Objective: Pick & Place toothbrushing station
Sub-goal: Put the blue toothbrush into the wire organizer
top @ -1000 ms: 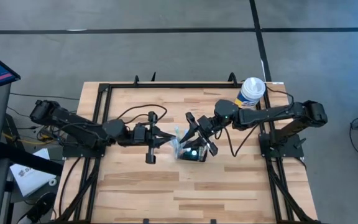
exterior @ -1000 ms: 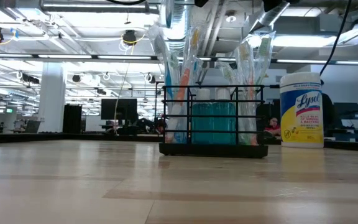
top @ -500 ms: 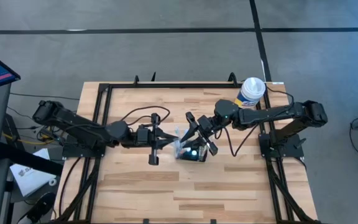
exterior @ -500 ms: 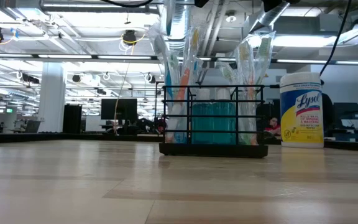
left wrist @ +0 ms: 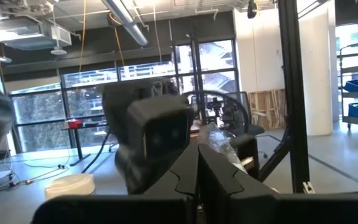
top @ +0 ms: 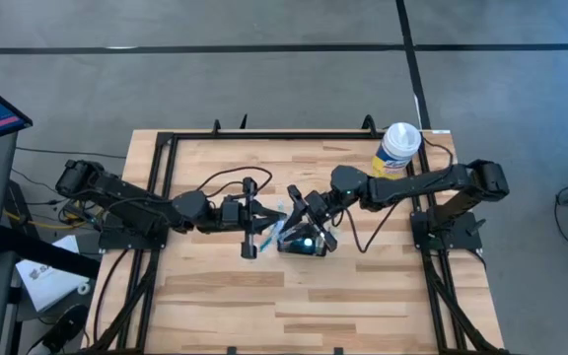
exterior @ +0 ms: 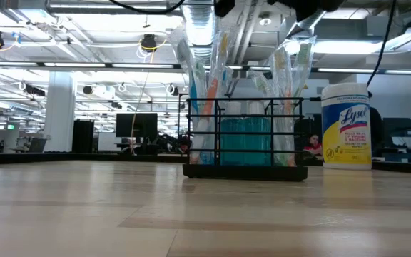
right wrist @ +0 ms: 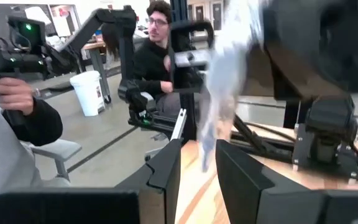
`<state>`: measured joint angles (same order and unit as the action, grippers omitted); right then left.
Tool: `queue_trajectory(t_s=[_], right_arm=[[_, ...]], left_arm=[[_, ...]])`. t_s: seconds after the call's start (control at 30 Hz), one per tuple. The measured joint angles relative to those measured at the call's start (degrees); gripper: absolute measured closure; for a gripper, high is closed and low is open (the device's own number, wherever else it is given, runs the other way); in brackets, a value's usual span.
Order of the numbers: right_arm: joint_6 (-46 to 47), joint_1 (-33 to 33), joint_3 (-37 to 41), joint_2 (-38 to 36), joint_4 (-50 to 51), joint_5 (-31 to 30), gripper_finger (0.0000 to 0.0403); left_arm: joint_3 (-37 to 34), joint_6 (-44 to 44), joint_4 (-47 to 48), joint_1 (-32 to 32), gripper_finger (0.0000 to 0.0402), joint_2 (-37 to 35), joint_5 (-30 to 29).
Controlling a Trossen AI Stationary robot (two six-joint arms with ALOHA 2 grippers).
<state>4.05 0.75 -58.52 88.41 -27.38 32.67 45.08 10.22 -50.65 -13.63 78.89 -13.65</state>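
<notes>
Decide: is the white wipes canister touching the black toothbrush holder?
Apart. The low view shows bare table and room between the canister and the holder; the high view agrees, with the canister near the table's far right edge.

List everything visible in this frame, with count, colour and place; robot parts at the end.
toothbrushing station: one, black wire holder, standing mid-table, on its base.
wrapped toothbrushes: several, clear wrap with orange and green, upright in the holder.
teal bottles: two, inside the holder.
wipes canister: one, white and yellow, at the table's far right edge.
table: one, light wood with a black frame.
people: at least two, dark and grey clothing, in the room beyond the table, right wrist view.
left gripper: fingers shut, just left of the holder.
right gripper: fingers apart, over the holder, around a wrapped toothbrush.
</notes>
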Motion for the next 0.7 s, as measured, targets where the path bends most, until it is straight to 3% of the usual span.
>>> queue_trajectory(t_s=[0.7], right_arm=[[0.5,-1.5,0.0,0.4,-1.9,0.3,0.0315]], left_arm=[[0.0,0.0,0.1,-0.2,0.0401,0.0,0.1]])
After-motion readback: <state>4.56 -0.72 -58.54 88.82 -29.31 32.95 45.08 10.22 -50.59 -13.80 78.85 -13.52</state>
